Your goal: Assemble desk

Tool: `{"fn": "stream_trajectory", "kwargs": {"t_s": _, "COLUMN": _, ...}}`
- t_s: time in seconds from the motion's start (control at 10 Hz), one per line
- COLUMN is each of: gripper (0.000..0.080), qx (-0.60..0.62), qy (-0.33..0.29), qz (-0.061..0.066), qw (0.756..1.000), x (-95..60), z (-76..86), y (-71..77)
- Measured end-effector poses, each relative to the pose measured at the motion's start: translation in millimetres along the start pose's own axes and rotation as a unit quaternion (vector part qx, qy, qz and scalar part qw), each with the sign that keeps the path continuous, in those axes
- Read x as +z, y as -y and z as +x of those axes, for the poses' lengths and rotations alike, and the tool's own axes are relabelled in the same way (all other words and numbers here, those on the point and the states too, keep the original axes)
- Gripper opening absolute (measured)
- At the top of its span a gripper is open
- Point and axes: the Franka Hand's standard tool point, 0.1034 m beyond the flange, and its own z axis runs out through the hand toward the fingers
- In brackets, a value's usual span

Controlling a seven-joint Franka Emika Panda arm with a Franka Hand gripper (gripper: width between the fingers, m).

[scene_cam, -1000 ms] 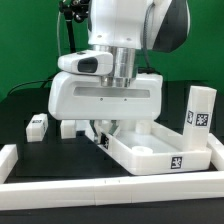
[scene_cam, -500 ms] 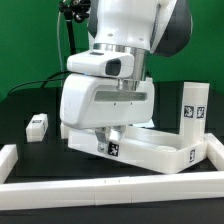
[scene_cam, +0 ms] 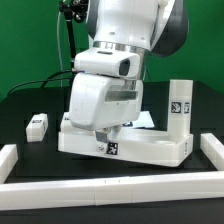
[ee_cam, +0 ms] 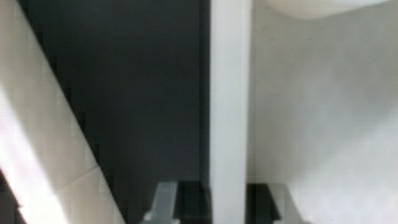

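Observation:
The desk's white tabletop (scene_cam: 150, 150) lies low on the black table, its rim side with a tag facing the camera. My gripper (scene_cam: 107, 133) reaches down just left of the tabletop's middle in the exterior view and is shut on the raised rim (ee_cam: 228, 100). In the wrist view that thin rim runs straight between my fingers (ee_cam: 173, 203), with my gripper (ee_cam: 222, 203) pinched across it. A tagged square leg (scene_cam: 179, 108) stands upright at the tabletop's far corner on the exterior view's right. Another leg (scene_cam: 38, 125) lies loose at the exterior view's left.
Low white border bars frame the work area: one along the front (scene_cam: 100, 190), one at the exterior view's left (scene_cam: 10, 158), one at its right (scene_cam: 212, 150). The robot's big white hand hides the tabletop's middle.
The hand has turned, swinging the gripped tabletop round so its long side now faces the camera. The upright leg moved left with it.

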Motion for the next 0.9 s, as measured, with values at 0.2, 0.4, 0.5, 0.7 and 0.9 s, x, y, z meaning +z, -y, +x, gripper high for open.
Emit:
{"fn": "stream_trajectory", "kwargs": {"t_s": 0.2, "gripper": 0.0059, "qx": -0.122, "qy": -0.004, "qz": -0.034, "qw": 0.992, "x": 0.9, "z": 25.4, "y": -19.9}}
{"fn": "stream_trajectory", "kwargs": {"t_s": 0.4, "gripper": 0.0059, "qx": -0.185, "qy": -0.007, "qz": -0.055, "qw": 0.981, "x": -3.2, "z": 55.1, "y": -26.2}}
{"fn": "stream_trajectory", "kwargs": {"t_s": 0.5, "gripper": 0.0061, "qx": -0.212, "qy": -0.004, "qz": -0.054, "qw": 0.976, "x": -2.5, "z": 50.2, "y": -27.0}}
{"fn": "stream_trajectory", "kwargs": {"t_s": 0.7, "gripper": 0.0061, "qx": -0.207, "qy": -0.003, "qz": -0.053, "qw": 0.977, "x": -1.6, "z": 47.3, "y": -27.8}}
{"fn": "stream_trajectory", "kwargs": {"t_s": 0.9, "gripper": 0.0061, "qx": -0.206, "qy": -0.003, "qz": -0.053, "qw": 0.977, "x": -1.4, "z": 46.6, "y": -28.1}}
